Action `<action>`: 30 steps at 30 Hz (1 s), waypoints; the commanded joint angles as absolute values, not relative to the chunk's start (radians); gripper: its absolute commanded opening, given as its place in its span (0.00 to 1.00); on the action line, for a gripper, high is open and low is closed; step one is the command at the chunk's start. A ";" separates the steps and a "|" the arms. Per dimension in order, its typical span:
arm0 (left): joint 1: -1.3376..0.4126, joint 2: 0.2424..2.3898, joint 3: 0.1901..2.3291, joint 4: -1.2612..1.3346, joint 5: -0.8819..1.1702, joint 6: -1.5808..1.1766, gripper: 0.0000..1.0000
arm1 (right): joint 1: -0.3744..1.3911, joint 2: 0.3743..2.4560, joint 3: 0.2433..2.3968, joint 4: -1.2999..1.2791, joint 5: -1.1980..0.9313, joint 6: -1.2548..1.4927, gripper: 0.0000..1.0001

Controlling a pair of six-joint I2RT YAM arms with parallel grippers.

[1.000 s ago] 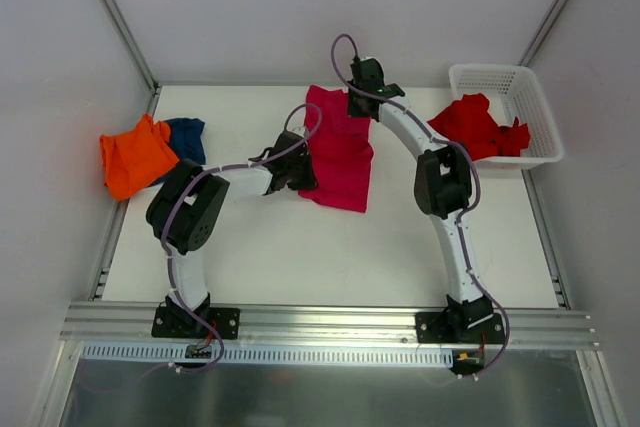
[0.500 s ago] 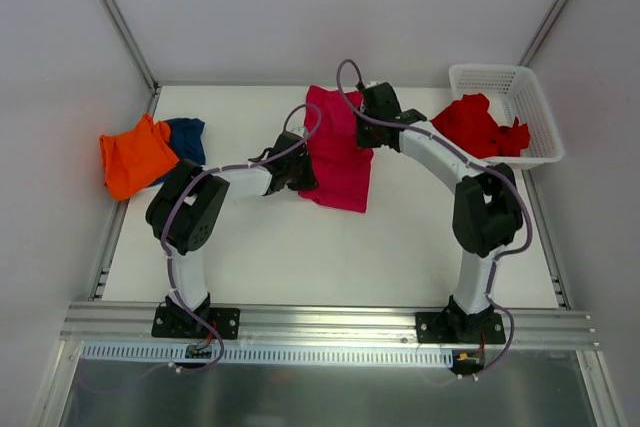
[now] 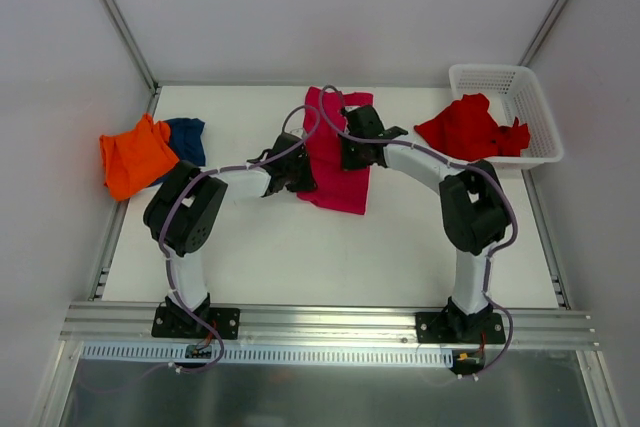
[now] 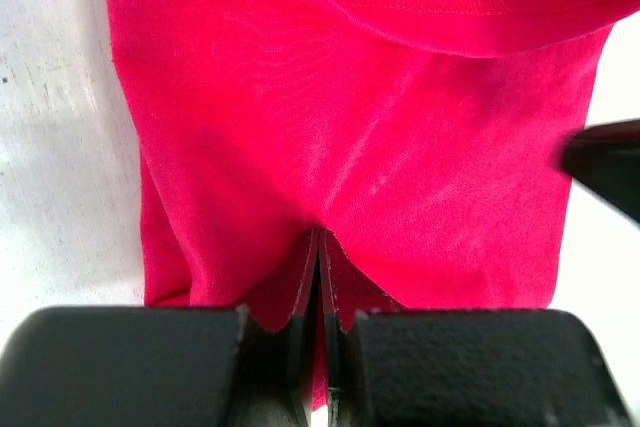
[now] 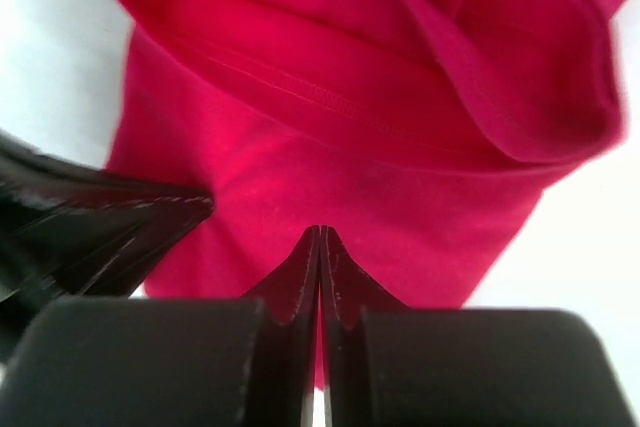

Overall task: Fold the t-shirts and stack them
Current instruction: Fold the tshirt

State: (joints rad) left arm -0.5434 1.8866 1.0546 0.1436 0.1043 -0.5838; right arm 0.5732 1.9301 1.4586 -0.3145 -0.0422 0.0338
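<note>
Right gripper (image 3: pixel 352 155) has swung back from the far edge over the magenta-pink t-shirt (image 3: pixel 340 185) at mid-table, jaws shut but empty. The left gripper (image 3: pixel 302 175) pinches the shirt's left edge. Only the overhead view shows the orange t-shirt (image 3: pixel 135 157) and navy t-shirt (image 3: pixel 188 137) (far left) and the red t-shirt (image 3: pixel 465 127) spilling from the basket (image 3: pixel 540 112). The wrist views reveal a stitched hem (image 5: pixel 320 95).

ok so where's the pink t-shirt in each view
top external: pink t-shirt at the back middle of the white table
left wrist: fills most of the frame
right wrist: fills the middle, folded over at top
shared landmark: the white table beside the shirt
</note>
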 commanded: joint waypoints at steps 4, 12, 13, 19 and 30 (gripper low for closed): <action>-0.546 1.852 1.031 0.075 0.109 -0.572 0.00 | 0.584 2.019 1.545 -0.305 -0.081 0.067 0.00; -0.546 1.858 1.035 0.074 0.109 -0.568 0.00 | 0.588 2.078 1.595 -0.319 -0.063 0.069 0.00; -0.548 1.858 1.035 0.074 0.109 -0.569 0.00 | 0.588 2.085 1.614 -0.319 -0.058 0.068 0.00; -0.546 1.853 1.031 0.074 0.104 -0.569 0.00 | 0.586 2.178 1.738 -0.382 -0.044 0.054 0.00; -0.545 1.830 1.006 0.074 0.110 -0.580 0.00 | 0.575 2.322 1.965 -0.457 0.036 0.048 0.01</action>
State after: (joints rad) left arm -0.5434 1.8687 1.0344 0.1371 0.1040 -0.5842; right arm 0.5808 2.3054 1.8721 -0.4141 -0.0299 0.0521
